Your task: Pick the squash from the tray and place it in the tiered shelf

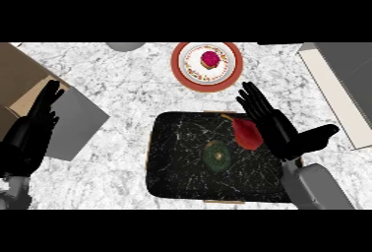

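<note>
Lower right of frame: grey right forearm enters from bottom edge, ending in the right hand. Fingers straight and held close together, pointing to upper left; thumb spread out toward right. Hand holds nothing. It sits over the right edge of the tray.

Tray: black, marbled surface w/ pale rim, centre to lower centre of frame, resting on the white marble counter. Two items on it. Squash: dark green, oval, approx. mid-tray, lying flat, clear of the hand. Red pepper: upper right of tray, just beside the right hand's fingers; contact cannot be confirmed.

Left side of frame: left hand, fingers straight, pointing up, held close together, holding nothing. It shows in front of a grey panel and a brown-and-beige structure at upper left.

Right edge: tiered shelf, grey w/ pale shelf surface, well apart from squash.

Top centre: plate, red rim, white centre, carrying a pink-topped pastry. Top edge, left of plate: grey round object, partly cut off.
</note>
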You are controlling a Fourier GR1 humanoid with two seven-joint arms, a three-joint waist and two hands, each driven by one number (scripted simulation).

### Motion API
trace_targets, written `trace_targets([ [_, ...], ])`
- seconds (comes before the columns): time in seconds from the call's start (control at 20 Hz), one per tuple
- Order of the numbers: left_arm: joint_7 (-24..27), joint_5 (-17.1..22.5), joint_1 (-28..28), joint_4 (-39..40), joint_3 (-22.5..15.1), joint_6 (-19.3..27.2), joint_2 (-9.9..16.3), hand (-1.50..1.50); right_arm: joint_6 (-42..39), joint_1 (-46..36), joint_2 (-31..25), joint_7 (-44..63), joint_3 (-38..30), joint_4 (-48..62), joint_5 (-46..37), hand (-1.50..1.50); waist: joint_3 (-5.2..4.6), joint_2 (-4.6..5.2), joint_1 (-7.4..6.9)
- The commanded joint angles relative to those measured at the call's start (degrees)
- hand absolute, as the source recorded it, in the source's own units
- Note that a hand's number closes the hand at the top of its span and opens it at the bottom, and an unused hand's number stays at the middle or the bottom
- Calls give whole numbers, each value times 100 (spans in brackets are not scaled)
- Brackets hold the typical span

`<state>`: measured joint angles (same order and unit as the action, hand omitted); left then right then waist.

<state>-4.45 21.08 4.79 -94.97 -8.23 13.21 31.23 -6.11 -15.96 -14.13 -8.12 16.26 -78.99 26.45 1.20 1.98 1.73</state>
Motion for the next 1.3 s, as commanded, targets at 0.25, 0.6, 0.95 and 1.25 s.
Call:
trace_targets([
  [0.25, -336, -38, 45, 56, 223, 322, -41, 0, 2475, -474, -939, 27, -1050, -638, -1681, 150, -169, -284, 253],
  [0.6, -420, 179, 433, 574, 208, -49, -253, 0, 3265, 810, -53, 460, -1019, -1881, -1251, -150, -129, -213, 99],
  [0.95, -662, 28, 621, 479, 113, 60, -357, 0, 3089, 988, -1036, 2420, 59, -3235, -2138, -150, -155, -246, 73],
  [1.25, -697, -15, 619, 303, 136, 52, -302, 0, 2197, 792, -2584, 4057, 784, -2997, -3284, -150, -209, -212, -58],
])
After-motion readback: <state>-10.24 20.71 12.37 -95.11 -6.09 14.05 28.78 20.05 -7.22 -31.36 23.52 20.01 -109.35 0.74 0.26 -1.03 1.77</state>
